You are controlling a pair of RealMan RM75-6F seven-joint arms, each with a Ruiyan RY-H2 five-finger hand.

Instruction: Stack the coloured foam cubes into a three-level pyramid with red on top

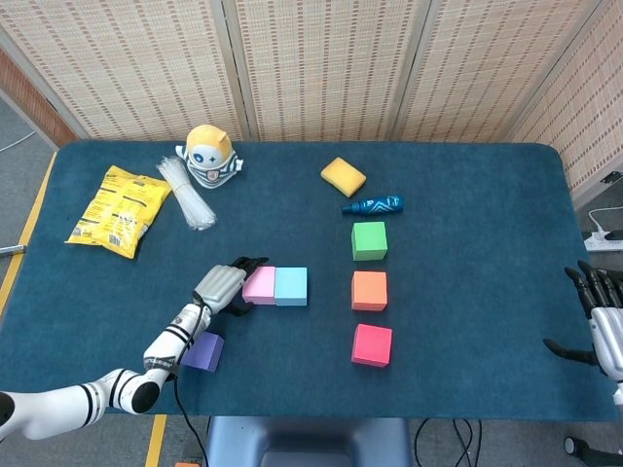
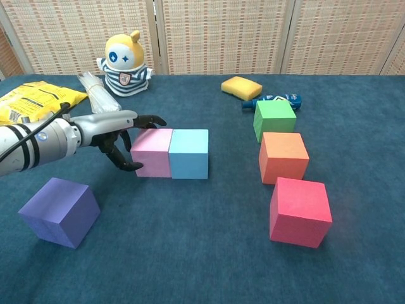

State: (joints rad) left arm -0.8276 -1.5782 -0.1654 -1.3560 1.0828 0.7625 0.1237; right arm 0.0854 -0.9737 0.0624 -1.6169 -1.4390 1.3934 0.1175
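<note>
The left hand (image 2: 117,136) has a silver-grey back and black fingers (image 2: 149,120), on a white forearm with black bands and a thin black cable. The right hand (image 1: 604,326) looks similar: black fingers, pale grey body.

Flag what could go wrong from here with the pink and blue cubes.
The left robot hand sits against the pink cube, which touches the blue cube. Further pushing could skew the pair or split them apart. The purple cube lies close under that forearm, so a low sweep might knock it.

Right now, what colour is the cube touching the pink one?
Light blue cube, flush against the pink cube; clearest in the chest view.
</note>
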